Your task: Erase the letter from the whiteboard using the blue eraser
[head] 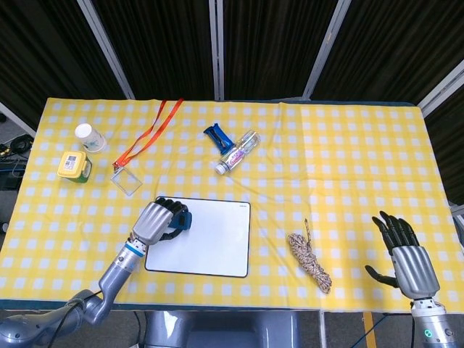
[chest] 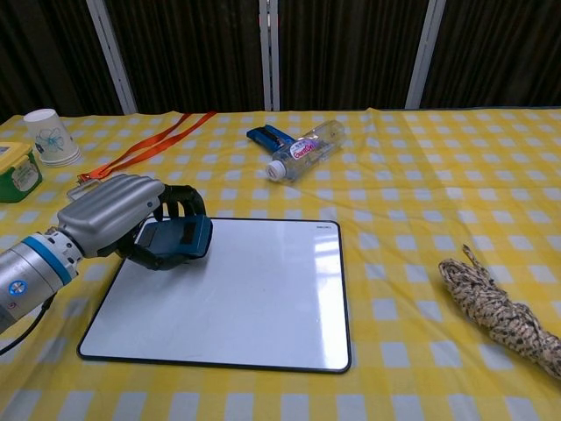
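Observation:
The whiteboard (head: 210, 235) (chest: 245, 298) lies near the table's front edge, its white surface showing no mark. My left hand (head: 156, 222) (chest: 118, 215) grips the blue eraser (head: 181, 218) (chest: 180, 239) over the board's far left corner; whether the eraser touches the surface cannot be told. My right hand (head: 404, 250) hovers open at the front right of the table, fingers spread, holding nothing; the chest view does not show it.
A coiled rope (head: 309, 261) (chest: 495, 311) lies right of the board. Behind the board are a plastic bottle (head: 239, 152) (chest: 307, 149), a blue clip (head: 215, 134), an orange lanyard with badge (head: 141, 145), a paper cup (head: 89, 136) and a green container (head: 72, 166).

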`<state>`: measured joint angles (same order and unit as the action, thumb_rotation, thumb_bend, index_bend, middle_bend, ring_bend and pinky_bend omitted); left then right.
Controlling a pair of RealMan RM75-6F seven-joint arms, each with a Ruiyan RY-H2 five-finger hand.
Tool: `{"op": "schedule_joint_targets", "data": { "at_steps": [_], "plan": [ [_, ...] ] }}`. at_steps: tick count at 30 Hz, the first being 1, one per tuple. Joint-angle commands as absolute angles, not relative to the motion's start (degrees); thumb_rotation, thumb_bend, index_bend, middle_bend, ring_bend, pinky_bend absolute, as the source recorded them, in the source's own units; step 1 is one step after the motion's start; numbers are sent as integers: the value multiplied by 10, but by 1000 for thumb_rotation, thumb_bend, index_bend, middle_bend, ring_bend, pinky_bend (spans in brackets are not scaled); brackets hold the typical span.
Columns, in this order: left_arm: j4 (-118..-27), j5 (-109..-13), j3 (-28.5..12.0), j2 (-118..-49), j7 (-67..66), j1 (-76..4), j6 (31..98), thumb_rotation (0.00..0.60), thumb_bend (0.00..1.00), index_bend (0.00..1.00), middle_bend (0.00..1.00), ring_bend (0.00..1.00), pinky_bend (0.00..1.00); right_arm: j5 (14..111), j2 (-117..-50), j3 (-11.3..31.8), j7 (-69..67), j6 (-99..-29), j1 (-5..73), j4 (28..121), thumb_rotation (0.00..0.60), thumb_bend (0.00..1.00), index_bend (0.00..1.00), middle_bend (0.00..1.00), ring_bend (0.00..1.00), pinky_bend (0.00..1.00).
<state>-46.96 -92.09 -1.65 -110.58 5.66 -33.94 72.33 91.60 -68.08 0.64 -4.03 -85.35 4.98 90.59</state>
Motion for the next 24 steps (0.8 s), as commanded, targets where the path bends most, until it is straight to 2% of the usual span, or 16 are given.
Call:
{"op": "schedule_joint_targets", "data": {
  "at_steps": [1, 14, 24],
  "plan": [
    [-477, -924, -17, -1112, 46, -346, 720, 600, 567, 790, 620, 602, 579, 916, -680, 7, -43, -854, 50, 906, 600, 72, 13, 0, 0, 0],
    [-534, -935, -25, -1152, -16, -388, 691, 600, 567, 790, 620, 601, 579, 915, -675, 8, -60, -854, 51, 904, 600, 71, 13, 0, 0, 0],
    [-520, -926, -34, -1164, -22, -393, 686, 600, 567, 790, 620, 601, 579, 917, -675, 7, -61, -855, 51, 904, 600, 72, 13, 0, 0, 0]
  ]
}}
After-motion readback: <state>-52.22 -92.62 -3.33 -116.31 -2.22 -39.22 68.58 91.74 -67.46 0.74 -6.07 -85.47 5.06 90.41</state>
